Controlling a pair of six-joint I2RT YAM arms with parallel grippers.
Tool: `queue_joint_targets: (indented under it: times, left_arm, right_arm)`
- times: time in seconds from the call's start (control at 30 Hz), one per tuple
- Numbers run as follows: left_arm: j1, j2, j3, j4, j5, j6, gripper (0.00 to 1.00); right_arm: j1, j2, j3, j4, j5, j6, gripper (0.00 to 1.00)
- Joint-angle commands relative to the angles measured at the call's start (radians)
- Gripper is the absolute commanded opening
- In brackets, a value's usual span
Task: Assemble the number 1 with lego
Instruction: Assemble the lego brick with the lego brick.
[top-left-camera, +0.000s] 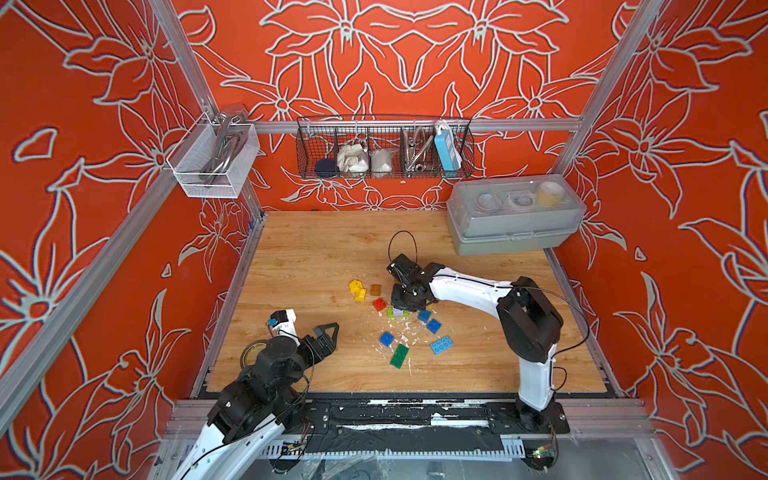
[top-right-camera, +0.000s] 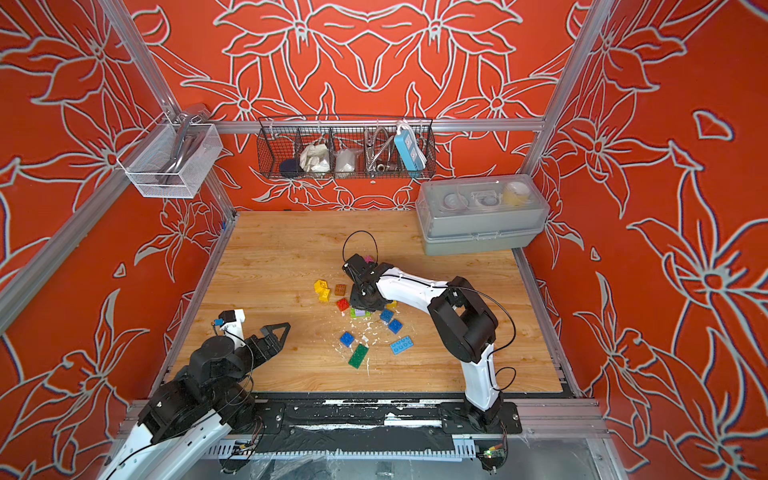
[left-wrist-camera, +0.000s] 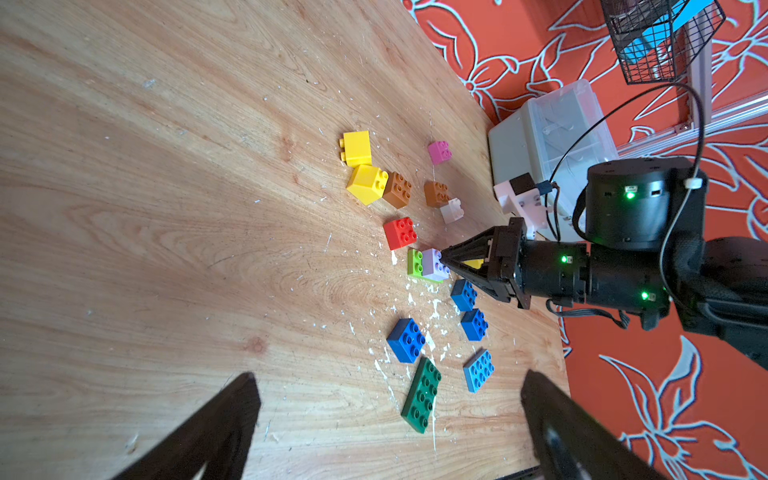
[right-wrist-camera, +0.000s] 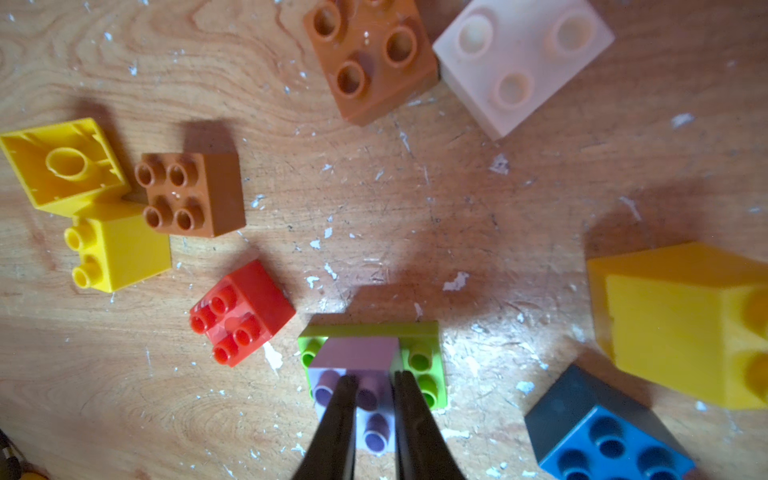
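So, landmark: lime plate (right-wrist-camera: 374, 329), lying flat and studs up on the wooden table (top-left-camera: 311, 249).
lilac brick (right-wrist-camera: 353, 353): seated on the middle of the lime plate, studs up, with lime studs showing on either side of it.
right gripper (right-wrist-camera: 374, 376): straight above the lime plate and pointing down. Its black fingers (right-wrist-camera: 340, 415) are drawn in on the top of the lilac brick, with a row of its studs pinched between them.
left gripper (top-left-camera: 328, 331): well apart from the lime plate, toward the front-left of the table, jaws spread wide with nothing between them.
red brick (right-wrist-camera: 245, 311): just beside the lime plate on its left, studs up, with a thin gap between them.
brown brick (right-wrist-camera: 195, 195): beyond the red brick, left and back of the lime plate.
yellow bricks (right-wrist-camera: 120, 245): two tipped on their sides and touching each other, farther left of the lime plate, against the brown brick.
third yellow brick (right-wrist-camera: 681, 324): near the lime plate on its right, also on its side.
second brown brick (right-wrist-camera: 370, 58): behind the lime plate, touching a white brick (right-wrist-camera: 523, 62).
pink brick (left-wrist-camera: 439, 152): farther back from the lime plate than the white brick.
blue bricks (left-wrist-camera: 463, 294): one near the right-front of the lime plate, with two more farther toward the front.
green plate (left-wrist-camera: 422, 395): in front of the lime plate, past the blue bricks.
light blue plate (left-wrist-camera: 478, 370): front-right of the lime plate, beside the green plate.
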Motion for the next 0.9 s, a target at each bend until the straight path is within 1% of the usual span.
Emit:
queue_joint_targets:
  times: [0.0,0.1,0.27,0.4,0.5,0.6,0.67,0.73,0.87]
  left_arm:
    - [0.004,0.012,0.001,0.01,-0.008,0.002,0.98]
    - [0.004,0.012,0.001,0.009,-0.009,0.004,0.98]
    - [0.004,0.009,0.002,0.007,-0.009,0.004,0.98]
    - [0.004,0.002,0.003,0.002,-0.01,0.002,0.98]
    - [0.004,-0.005,0.002,-0.002,-0.01,0.0,0.98]
    - [0.004,-0.015,0.001,-0.009,-0.012,-0.003,0.98]
    - [0.004,-0.023,0.0,-0.013,-0.012,-0.006,0.98]
    - [0.004,-0.031,-0.002,-0.016,-0.012,-0.008,0.98]
    - [0.004,-0.037,-0.002,-0.022,-0.012,-0.01,0.98]
  right_arm:
    - [-0.004,0.068,-0.029,-0.2,0.067,-0.015,0.21]
    - [-0.003,0.037,0.021,-0.256,0.09,-0.03,0.28]
    - [-0.003,-0.019,0.112,-0.337,0.125,-0.055,0.43]
    - [-0.003,-0.066,0.118,-0.363,0.12,-0.052,0.45]
    - [-0.004,-0.131,0.055,-0.353,0.127,-0.026,0.45]
    - [-0.01,-0.213,-0.051,-0.327,0.141,0.026,0.47]
    - [-0.024,-0.277,-0.147,-0.27,0.121,0.062,0.53]
    - [-0.043,-0.319,-0.229,-0.222,0.093,0.095,0.55]
    - [-0.07,-0.342,-0.315,-0.176,0.052,0.138,0.55]
